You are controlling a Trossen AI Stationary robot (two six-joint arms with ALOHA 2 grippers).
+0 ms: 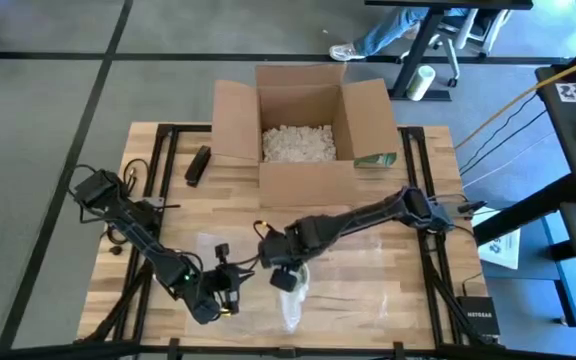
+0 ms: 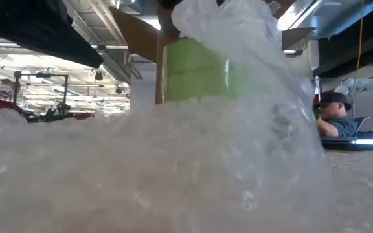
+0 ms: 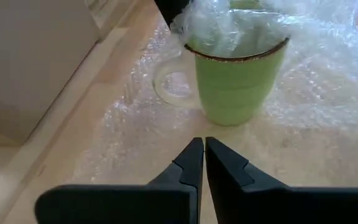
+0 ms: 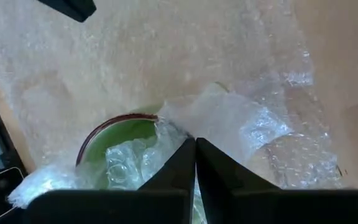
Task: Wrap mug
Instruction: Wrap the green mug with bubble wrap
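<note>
1. Standing upright on the bubble wrap [image 3: 316,93] at the bench [image 1: 408,300] front, the green mug [image 3: 238,87].
2. Right end effector [image 4: 195,144] pinching wrap over the mug's mouth.
3. Left end effector [image 3: 203,144] closed, empty, near the mug.

The open box [image 1: 303,125] fills the far middle of the worktop [image 1: 418,300], its flaps spread wide, so the way there is blocked. A dark bar [image 1: 198,165] lies just left of the box. The mug [image 3: 238,81] stands near the front middle on bubble wrap [image 1: 358,290], its mouth stuffed with wrap. The right pincer [image 1: 284,280] hangs right over it, barring entry from above. The left pincer [image 1: 230,291] sits just beside the mug, closing that side. The worktop's right front lies bare but for flat wrap.
</note>
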